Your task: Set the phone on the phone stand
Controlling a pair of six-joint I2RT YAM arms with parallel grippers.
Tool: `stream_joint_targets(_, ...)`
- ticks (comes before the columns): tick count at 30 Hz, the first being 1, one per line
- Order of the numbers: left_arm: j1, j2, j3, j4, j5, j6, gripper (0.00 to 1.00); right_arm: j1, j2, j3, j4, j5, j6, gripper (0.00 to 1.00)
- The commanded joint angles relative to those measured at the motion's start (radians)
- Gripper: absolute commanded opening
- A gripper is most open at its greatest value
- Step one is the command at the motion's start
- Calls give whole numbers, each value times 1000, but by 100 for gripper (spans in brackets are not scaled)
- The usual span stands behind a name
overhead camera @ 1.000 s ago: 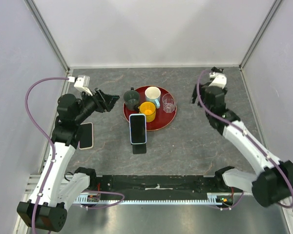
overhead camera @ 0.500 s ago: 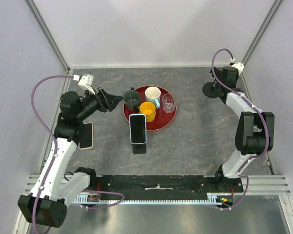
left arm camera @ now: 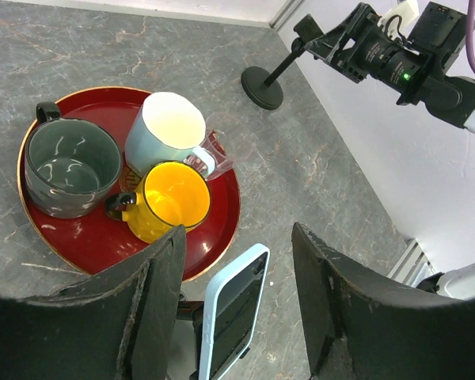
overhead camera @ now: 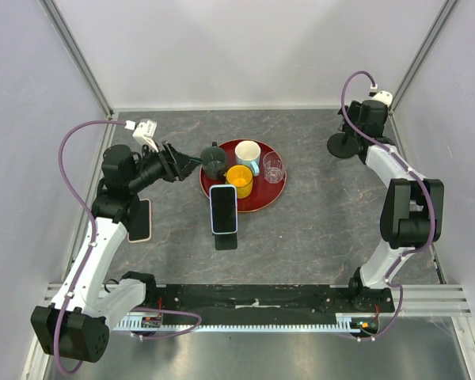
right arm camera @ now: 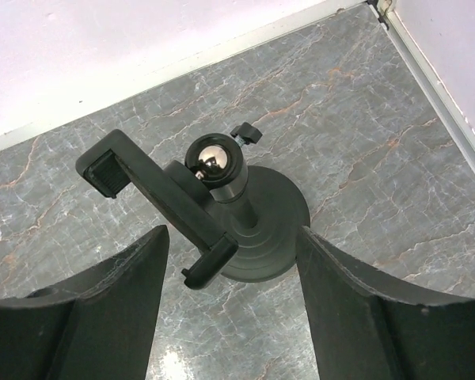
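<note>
The blue phone [overhead camera: 224, 209] leaned on a small black stand [overhead camera: 226, 240] just in front of the red tray [overhead camera: 273, 194]. A pale phone [overhead camera: 140, 219] lay flat on the bench beside my left arm. The left gripper [overhead camera: 191, 161], near the tray, and the right gripper [right arm camera: 231, 245], over the clamp stand [overhead camera: 340, 147], were both spread open and empty. For the flat phone, I'd pinch its long edges squarely.

We look down on the phone stand [right arm camera: 261, 237], upright on the grey marbled table [right arm camera: 364, 142]. Its shiny ball joint [right arm camera: 208, 161] carries an empty black clamp [right arm camera: 154, 198], tilted. Our right gripper [right arm camera: 229, 237] hangs above, fingers [right arm camera: 103, 309] spread either side, touching nothing.
</note>
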Motion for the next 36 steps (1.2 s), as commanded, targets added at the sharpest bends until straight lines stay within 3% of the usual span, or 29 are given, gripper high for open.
stream_joint_targets(1, 7, -3, 16, 31, 14, -25, 63, 0, -35, 61, 41, -1, -47, 68)
stream_joint_targets(3, 7, -3, 16, 32, 11, -25, 63, 0, -15, 93, 21, -13, -62, 54)
stream_joint_targets(5, 7, -5, 16, 34, 11, -25, 62, 0, -2, 101, 22, -33, -61, 47)
stream_joint_targets(8, 7, -8, 13, 34, 5, -22, 62, -2, 11, 115, 18, -67, -73, 25)
stream_joint_targets(9, 7, -8, 12, 34, -2, -21, 62, 0, 10, 122, -11, -79, -85, 7)
stream_joint_targets(10, 7, -9, 10, 34, -4, -19, 62, 0, 2, 130, -33, -81, -87, 0)
stream_joint_targets(15, 7, -11, 7, 37, -12, -16, 62, 3, -116, 38, -97, -71, -79, 0)
stream_joint_targets(20, 7, -29, 3, 37, -18, -12, 62, 35, -405, -207, -145, -108, -48, 0)
stream_joint_targets(25, 7, -35, 3, 37, -16, -5, 63, 147, -718, -391, -255, -192, -4, 0)
stream_joint_targets(28, 6, -42, 0, 46, -9, 1, 62, 188, -885, -518, -324, -292, 13, 0)
stream_joint_targets(31, -1, -49, -8, 90, 42, 7, 62, 219, -1028, -598, -332, -499, -25, 0)
stream_joint_targets(36, -37, -61, -23, 184, 171, 5, 59, 227, -1128, -669, -283, -810, -99, 0)
